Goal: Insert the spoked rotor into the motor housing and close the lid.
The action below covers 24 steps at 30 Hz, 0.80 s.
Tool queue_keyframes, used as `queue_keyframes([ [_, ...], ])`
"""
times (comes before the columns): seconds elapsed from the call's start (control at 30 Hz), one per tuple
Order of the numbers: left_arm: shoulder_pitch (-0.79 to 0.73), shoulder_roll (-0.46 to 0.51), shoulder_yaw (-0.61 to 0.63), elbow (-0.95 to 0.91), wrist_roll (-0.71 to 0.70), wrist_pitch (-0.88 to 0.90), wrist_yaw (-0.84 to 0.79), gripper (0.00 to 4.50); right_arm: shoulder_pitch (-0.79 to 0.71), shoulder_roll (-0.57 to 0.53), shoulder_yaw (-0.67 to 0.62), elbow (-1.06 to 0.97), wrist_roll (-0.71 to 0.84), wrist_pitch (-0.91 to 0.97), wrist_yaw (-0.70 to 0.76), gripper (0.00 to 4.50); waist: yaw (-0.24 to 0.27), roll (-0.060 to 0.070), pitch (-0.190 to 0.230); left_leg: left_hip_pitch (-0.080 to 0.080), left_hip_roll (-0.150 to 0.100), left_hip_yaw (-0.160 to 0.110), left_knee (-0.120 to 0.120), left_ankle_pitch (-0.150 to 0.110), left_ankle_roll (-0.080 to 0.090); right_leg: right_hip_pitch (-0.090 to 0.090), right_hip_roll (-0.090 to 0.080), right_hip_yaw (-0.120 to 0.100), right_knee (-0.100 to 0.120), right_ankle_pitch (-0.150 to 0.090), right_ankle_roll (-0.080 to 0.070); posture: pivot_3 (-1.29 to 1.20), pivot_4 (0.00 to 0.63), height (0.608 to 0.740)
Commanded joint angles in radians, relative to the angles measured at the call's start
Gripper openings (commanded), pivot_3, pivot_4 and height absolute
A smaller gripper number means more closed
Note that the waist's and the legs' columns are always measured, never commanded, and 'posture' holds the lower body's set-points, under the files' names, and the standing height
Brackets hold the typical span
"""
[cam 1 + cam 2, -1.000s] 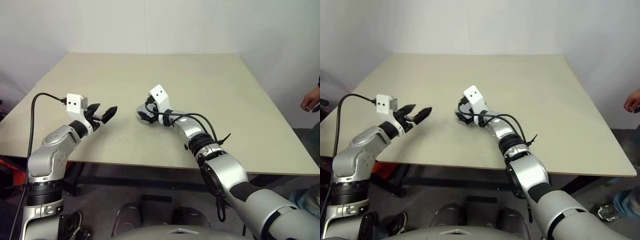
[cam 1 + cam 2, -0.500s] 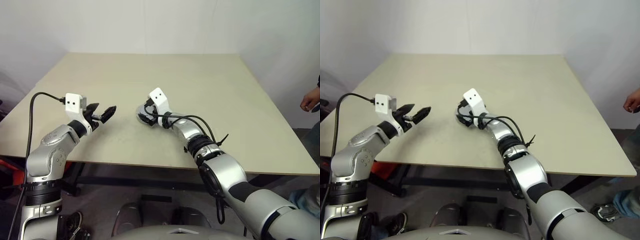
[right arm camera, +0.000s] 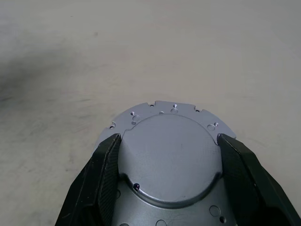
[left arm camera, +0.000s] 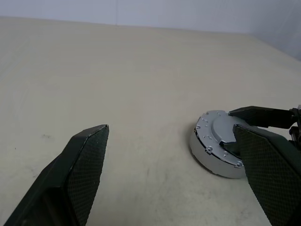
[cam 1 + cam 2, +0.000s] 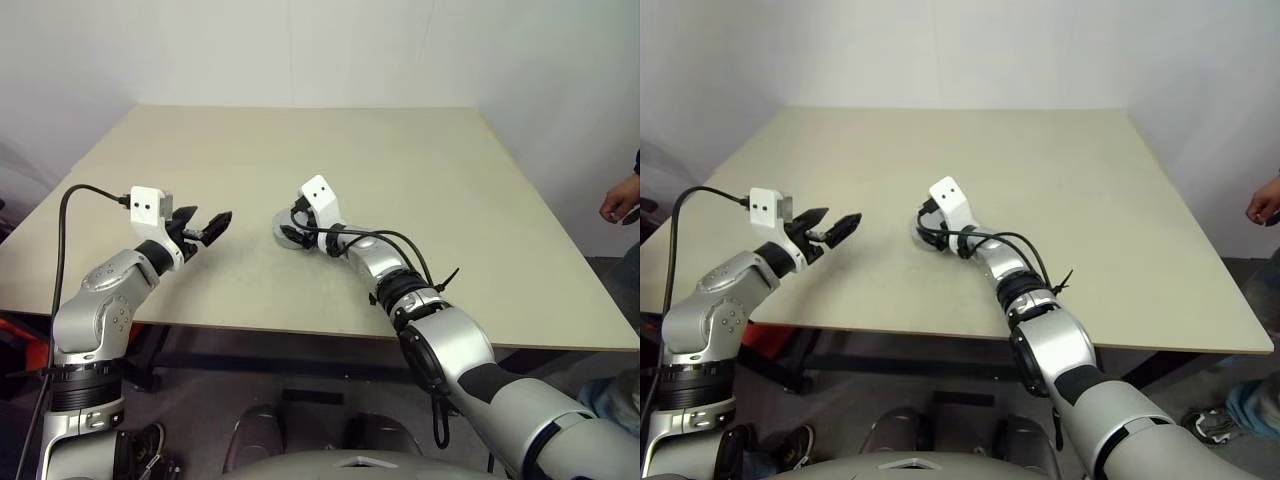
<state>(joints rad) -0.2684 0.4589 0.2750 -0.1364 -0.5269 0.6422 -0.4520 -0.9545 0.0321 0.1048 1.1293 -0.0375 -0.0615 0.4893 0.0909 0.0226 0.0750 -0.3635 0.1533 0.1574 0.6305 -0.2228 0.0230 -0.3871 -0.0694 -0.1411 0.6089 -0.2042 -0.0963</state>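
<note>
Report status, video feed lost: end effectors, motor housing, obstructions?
Left end effector open, hovering over table. Right end effector clamped on motor housing, flat on table. Person's hand beyond right edge, not blocking.

A broad beige table (image 5: 420, 190) takes up most of the room — its top is matte, evenly lit and faintly scuffed. Behind it, plain white walls (image 5: 300, 50) meet at a corner toward the far right. Under the near edge runs a dark metal frame (image 5: 280, 362) above a grey floor (image 5: 1200, 385). At the right margin a person's hand (image 5: 620, 205) shows — well apart from the table.
</note>
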Motion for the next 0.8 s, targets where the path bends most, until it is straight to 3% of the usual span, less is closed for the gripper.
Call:
queue_keyframes([
  [0.03,-0.004,0.006,0.013,-0.047,-0.013,-0.004,0.002,4.5,-0.016,-0.001,-0.006,-0.039,0.005,-0.002,0.025,3.13,0.0,0.0,0.0,0.0,0.0,0.0,0.0,0.0,0.0,0.0,0.0,0.0,0.0,0.0,0.0,0.0,0.0,0.74],
  [0.8,0.027,-0.015,0.006,-0.099,-0.024,0.023,0.015,4.5,-0.041,0.021,0.031,0.058,-0.06,-0.059,0.041,3.13,-0.007,0.0,0.0,0.002,0.0,0.002,0.0,0.0,0.0,0.001,0.0,0.002,0.0,0.0,0.001,0.0,0.0,0.74],
])
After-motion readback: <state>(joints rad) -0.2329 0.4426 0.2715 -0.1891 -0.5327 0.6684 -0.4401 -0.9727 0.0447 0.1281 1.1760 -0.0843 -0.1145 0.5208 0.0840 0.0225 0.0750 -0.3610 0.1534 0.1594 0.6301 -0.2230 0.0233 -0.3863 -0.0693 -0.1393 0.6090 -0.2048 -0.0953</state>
